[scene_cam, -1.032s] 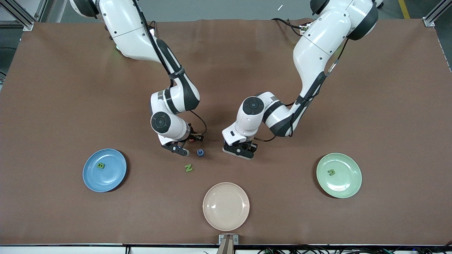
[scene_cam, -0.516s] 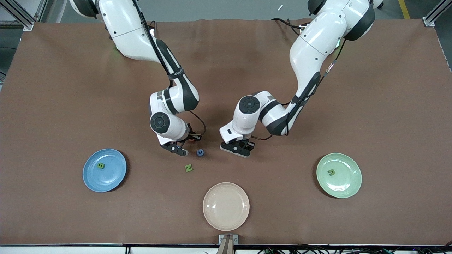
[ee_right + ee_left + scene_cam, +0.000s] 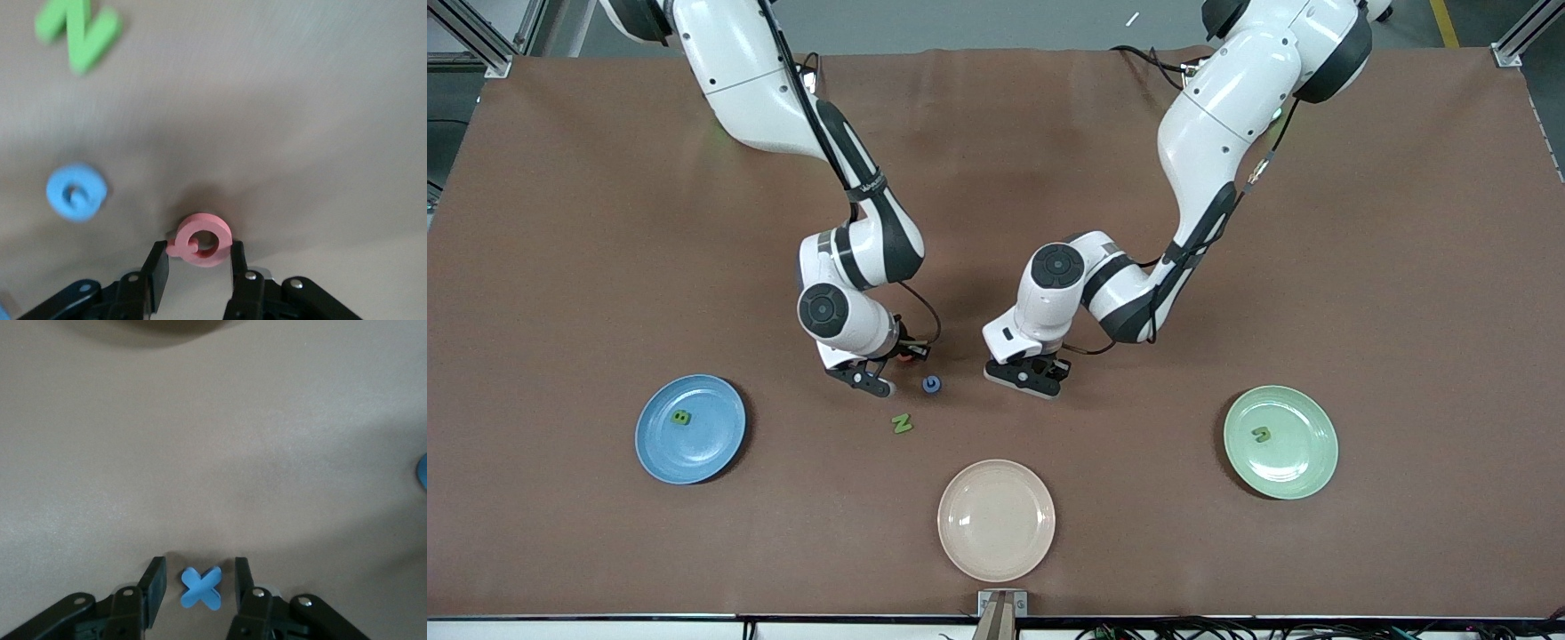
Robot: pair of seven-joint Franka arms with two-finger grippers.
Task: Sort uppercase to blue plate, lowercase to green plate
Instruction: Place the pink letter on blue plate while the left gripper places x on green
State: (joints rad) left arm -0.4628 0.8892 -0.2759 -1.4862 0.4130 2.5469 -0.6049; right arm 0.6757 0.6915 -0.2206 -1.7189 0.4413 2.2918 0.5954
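Observation:
My right gripper [image 3: 199, 257] is shut on the pinkish-red G [image 3: 203, 240] and holds it just above the cloth, beside the blue G [image 3: 932, 384] and the green N [image 3: 902, 423]. In the front view the right gripper [image 3: 863, 378] is over the mid table. My left gripper [image 3: 1027, 373] is open and low. Its fingers [image 3: 155, 583] stand on either side of the blue x [image 3: 201, 588], which lies flat on the table, untouched. The blue plate [image 3: 711, 444] holds the green B [image 3: 681, 416]. The green plate [image 3: 1303, 458] holds the green u-shape [image 3: 1261, 434]. The m and the q are out of view.
A beige plate [image 3: 996, 520] stands near the table's front edge, nearer the camera than both grippers. The two grippers work close to each other at mid table. Brown cloth covers the whole table.
The right gripper has shifted a little toward the blue plate's end with the pinkish-red G in it. The left gripper has edged slightly toward the right gripper. The loose letters have not moved.

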